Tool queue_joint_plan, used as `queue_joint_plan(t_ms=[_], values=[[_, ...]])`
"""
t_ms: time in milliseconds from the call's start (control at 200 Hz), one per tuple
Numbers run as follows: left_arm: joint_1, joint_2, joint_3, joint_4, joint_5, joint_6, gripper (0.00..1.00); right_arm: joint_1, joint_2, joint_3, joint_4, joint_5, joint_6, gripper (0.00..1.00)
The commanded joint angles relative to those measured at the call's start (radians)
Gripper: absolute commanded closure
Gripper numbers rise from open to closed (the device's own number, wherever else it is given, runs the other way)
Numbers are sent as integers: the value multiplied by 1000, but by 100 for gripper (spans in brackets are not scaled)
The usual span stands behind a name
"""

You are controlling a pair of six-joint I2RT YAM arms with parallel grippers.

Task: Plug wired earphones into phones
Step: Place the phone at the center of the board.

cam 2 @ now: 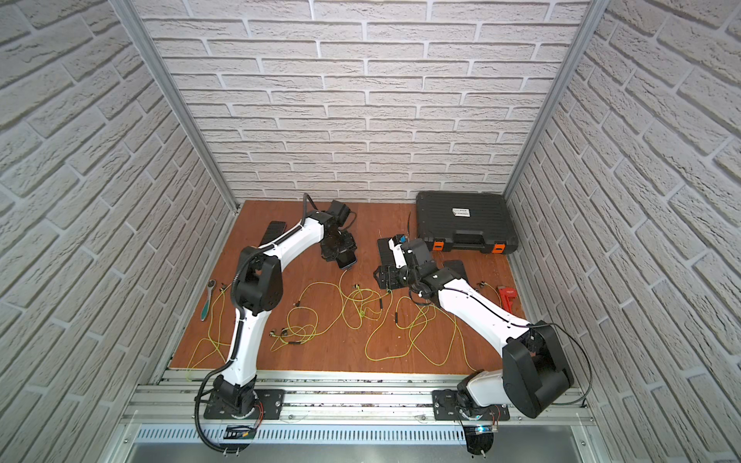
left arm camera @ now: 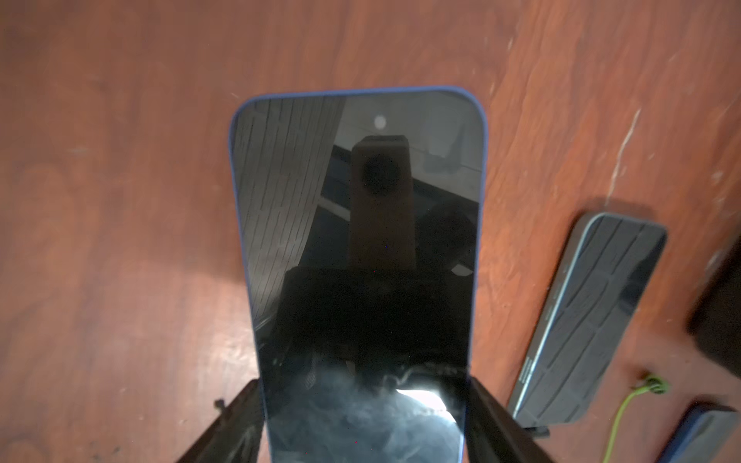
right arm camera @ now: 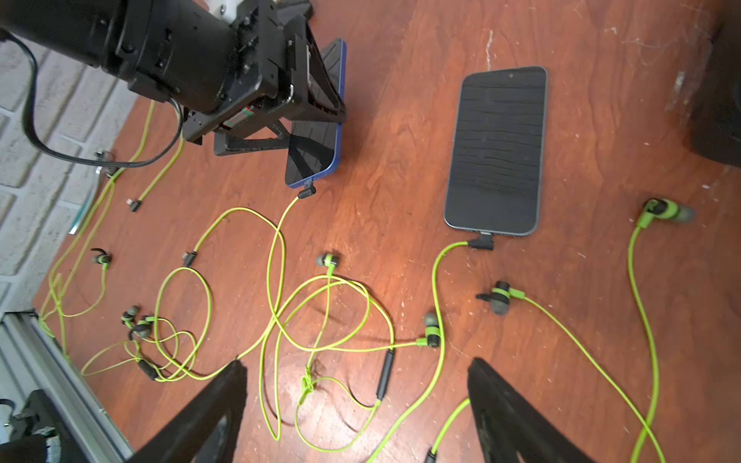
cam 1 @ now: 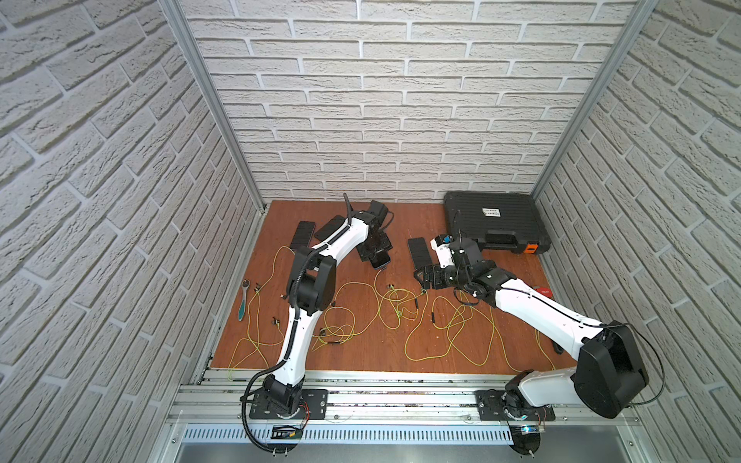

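Observation:
My left gripper (left arm camera: 363, 391) is shut on a blue-edged phone (left arm camera: 357, 240), with its fingers on the phone's long sides. That phone (right arm camera: 316, 152) is tilted above the board. A dark plug (right arm camera: 306, 193) on a yellow-green cord sits at its lower edge. A second phone (right arm camera: 497, 148) lies flat with an angled plug (right arm camera: 483, 242) in its end. My right gripper (right arm camera: 357, 364) is open and holds nothing, hovering over loose earphones (right arm camera: 280, 304). In both top views the held phone (cam 1: 381, 260) (cam 2: 347, 260) is mid-board, and the right gripper (cam 1: 425, 276) is beside the flat phone (cam 1: 419, 250).
Two more phones (cam 1: 302, 234) (cam 1: 331, 226) lie at the back left. A ribbed black case (cam 1: 495, 224) with orange latches fills the back right corner. A ratchet wrench (cam 1: 243, 300) lies at the left edge and a red tool (cam 2: 507, 294) at the right. Cords (cam 1: 449, 332) sprawl across the front.

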Motion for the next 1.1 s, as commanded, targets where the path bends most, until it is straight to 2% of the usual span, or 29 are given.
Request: queue_joint_plan(t_ms=[0, 45, 95, 330, 440, 495, 620, 680, 720, 810, 870, 930, 1015, 1095], values=[[-10, 58, 74, -83, -2, 43, 100, -3, -42, -18, -21, 30, -27, 13], [-15, 79, 91, -88, 2, 45, 100, -3, -54, -26, -23, 35, -28, 13], [-20, 94, 105, -91, 5, 45, 92, -5, -65, -36, -29, 40, -33, 12], [-31, 104, 90, -64, 17, 44, 40, -8, -80, -31, -69, 44, -53, 12], [-30, 81, 70, -37, 20, 53, 9, -8, -81, -6, -122, 47, -74, 11], [-30, 63, 58, -24, 15, 58, 2, -8, -86, 7, -157, 51, -90, 11], [-15, -18, 2, -15, 2, 58, 2, -8, -100, 34, -229, 60, -116, 10], [-2, -110, -88, -13, -17, 63, 3, -8, -104, 47, -264, 72, -124, 10], [10, -190, -174, 2, -40, 76, 7, -8, -106, 50, -281, 82, -127, 10], [57, -372, -400, 64, -52, 133, 22, -8, -96, 49, -288, 90, -125, 11], [92, -455, -512, 90, -32, 228, 28, -9, -76, 55, -281, 81, -120, 11], [112, -505, -586, 101, -21, 366, 30, -8, -54, 65, -270, 64, -110, 12], [115, -526, -637, 95, -16, 549, 33, -8, -26, 85, -266, 57, -91, 12], [115, -506, -644, 83, 0, 664, 34, -8, -10, 101, -271, 63, -79, 13]])
